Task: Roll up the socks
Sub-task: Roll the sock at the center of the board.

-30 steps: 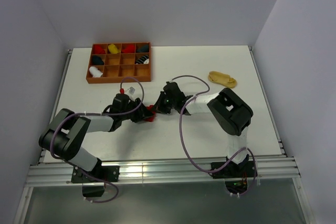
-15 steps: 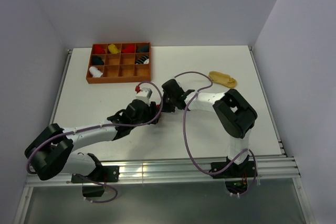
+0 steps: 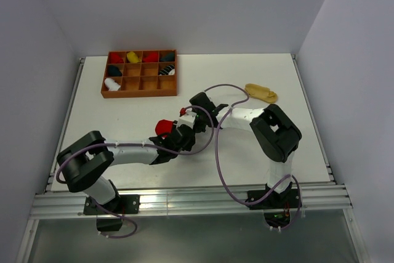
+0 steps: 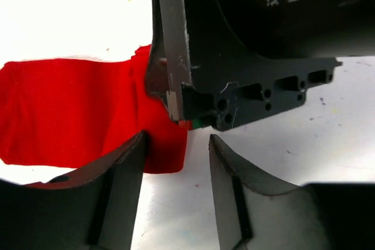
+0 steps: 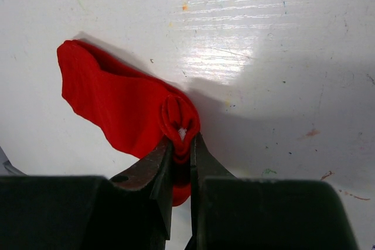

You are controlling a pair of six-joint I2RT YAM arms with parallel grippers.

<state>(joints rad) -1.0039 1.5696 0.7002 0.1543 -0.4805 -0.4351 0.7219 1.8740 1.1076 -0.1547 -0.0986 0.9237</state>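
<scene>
A red sock [image 5: 114, 100] lies flat on the white table, with one end rolled into a small bundle. My right gripper [image 5: 180, 144] is shut on that rolled end. In the left wrist view the red sock [image 4: 70, 115] spreads to the left, and its corner reaches into the gap of my left gripper [image 4: 176, 153], which is open. The left finger [image 4: 126, 174] touches the sock's edge. From above, the red sock [image 3: 163, 127] sits beside both grippers at mid-table. A tan-yellow sock [image 3: 261, 93] lies apart at the right. The white sock is not on the open table.
A brown wooden compartment tray [image 3: 140, 94] stands at the back left, holding rolled socks in several cells. My right gripper's body [image 4: 246, 57] hangs close over my left fingers. Purple cables [image 3: 217, 146] loop over both arms.
My left arm has swung right and reached under the right gripper, and its jaws have opened. The right gripper has stayed pinched on the rolled end of the red sock.
</scene>
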